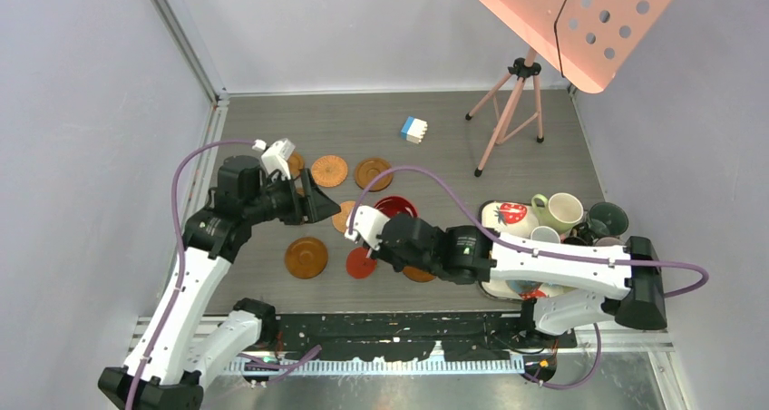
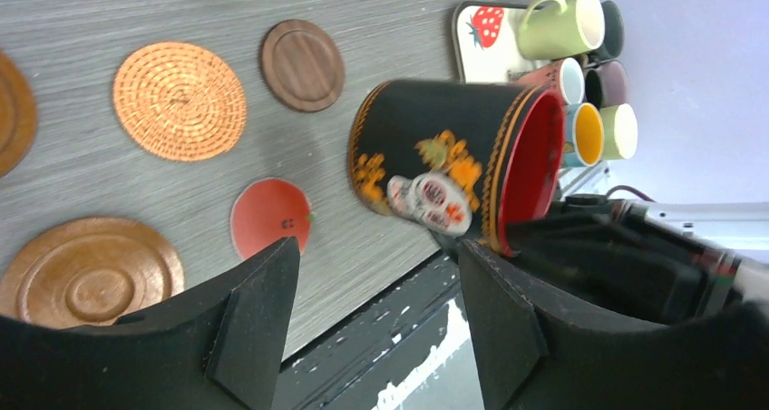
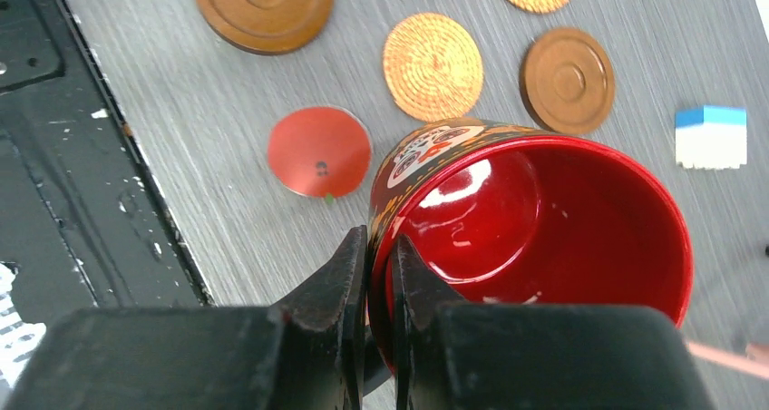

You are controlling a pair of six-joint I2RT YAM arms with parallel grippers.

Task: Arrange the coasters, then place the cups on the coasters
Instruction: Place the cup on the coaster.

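Observation:
My right gripper (image 3: 379, 247) is shut on the rim of a black cup with a red inside (image 3: 535, 219), one finger inside and one outside. Seen from above, this cup (image 1: 396, 208) sits at mid-table among the coasters. A red coaster (image 3: 319, 150) lies just beside it, with a woven coaster (image 3: 433, 65) and a brown rimmed coaster (image 3: 568, 80) farther off. My left gripper (image 2: 376, 256) is open and holds nothing; it faces the painted side of the cup (image 2: 435, 165) from the left. A dark brown coaster (image 2: 302, 64) and a large brown one (image 1: 306, 257) lie nearby.
A white tray (image 1: 494, 212) at the right holds several more cups, among them a pale green one (image 1: 562, 210) and a dark green one (image 1: 608, 218). A blue-and-white block (image 1: 413, 130) lies at the back. A tripod stand (image 1: 508, 111) rises at the back right.

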